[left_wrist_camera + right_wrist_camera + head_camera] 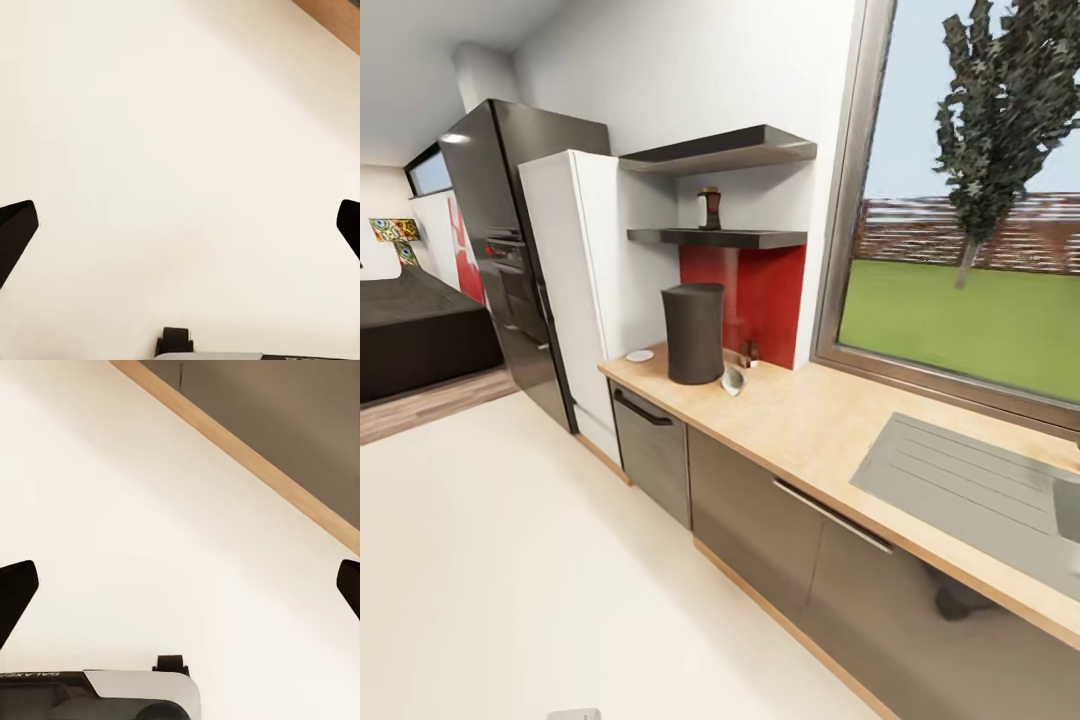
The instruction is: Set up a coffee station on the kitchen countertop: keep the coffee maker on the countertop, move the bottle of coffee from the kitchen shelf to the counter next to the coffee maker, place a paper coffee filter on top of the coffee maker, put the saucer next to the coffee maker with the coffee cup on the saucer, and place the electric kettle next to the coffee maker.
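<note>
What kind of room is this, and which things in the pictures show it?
Most likely a home kitchen. A long wooden countertop with a built-in sink runs under a window, a coffee maker stands on it, and a white fridge stands at its far end.

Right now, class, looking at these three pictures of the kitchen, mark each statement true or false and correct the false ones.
1. The coffee maker stands on the kitchen countertop. True.
2. The bottle of coffee stands on the countertop beside the coffee maker. False: it is on the lower kitchen shelf.
3. The saucer lies on the countertop on the refrigerator's side of the coffee maker. True.
4. The left claw is shut on the bottle. False: its fingers are wide apart over bare floor.
5. The right claw is open. True.
6. A sink is set in the shelf. False: it is in the countertop, below the window.
</note>
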`<state>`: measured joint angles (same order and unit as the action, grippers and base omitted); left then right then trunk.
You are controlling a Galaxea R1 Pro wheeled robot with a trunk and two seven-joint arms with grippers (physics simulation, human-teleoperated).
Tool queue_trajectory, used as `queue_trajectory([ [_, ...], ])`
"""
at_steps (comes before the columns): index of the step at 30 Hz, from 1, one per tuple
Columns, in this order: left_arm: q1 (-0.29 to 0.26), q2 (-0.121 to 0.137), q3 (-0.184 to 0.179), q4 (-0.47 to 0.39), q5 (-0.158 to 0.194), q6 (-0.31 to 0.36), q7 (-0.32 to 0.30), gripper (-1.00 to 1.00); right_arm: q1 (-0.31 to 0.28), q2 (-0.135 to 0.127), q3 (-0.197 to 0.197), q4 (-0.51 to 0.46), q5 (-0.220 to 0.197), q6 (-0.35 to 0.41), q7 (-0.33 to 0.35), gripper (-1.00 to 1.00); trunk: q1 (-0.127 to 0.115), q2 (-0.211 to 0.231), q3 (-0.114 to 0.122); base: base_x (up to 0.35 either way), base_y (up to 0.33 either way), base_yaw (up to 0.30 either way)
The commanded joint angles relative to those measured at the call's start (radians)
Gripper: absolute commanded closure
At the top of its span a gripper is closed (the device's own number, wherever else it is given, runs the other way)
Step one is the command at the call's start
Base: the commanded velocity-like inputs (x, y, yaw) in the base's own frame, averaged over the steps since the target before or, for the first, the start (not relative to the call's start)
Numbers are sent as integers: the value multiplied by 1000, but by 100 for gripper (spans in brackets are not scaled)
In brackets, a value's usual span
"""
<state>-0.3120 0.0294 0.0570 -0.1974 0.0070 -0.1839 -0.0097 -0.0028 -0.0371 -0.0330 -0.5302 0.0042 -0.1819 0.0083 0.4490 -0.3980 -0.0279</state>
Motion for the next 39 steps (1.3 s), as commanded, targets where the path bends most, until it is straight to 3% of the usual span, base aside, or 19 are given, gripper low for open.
queue_trajectory([
  [1, -1, 0, 4, 1, 1, -3, -1, -100, 0, 0, -2, -1, 0, -2, 1, -100, 1, -2, -2, 242, 249, 0],
  [10, -1, 0, 4, 1, 1, -3, -1, -100, 0, 0, -2, -1, 0, -2, 2, -100, 1, -2, -2, 242, 249, -27],
  [25, -1, 0, 5, 0, 2, -3, -1, -100, 0, 1, -4, -1, -1, -2, 2, -100, 1, -2, -2, 164, 275, -241],
  [39, -1, 0, 4, 0, 1, -3, -1, -100, 0, 2, 0, -3, 0, -4, 1, -100, 1, -2, -2, 159, 185, -18],
])
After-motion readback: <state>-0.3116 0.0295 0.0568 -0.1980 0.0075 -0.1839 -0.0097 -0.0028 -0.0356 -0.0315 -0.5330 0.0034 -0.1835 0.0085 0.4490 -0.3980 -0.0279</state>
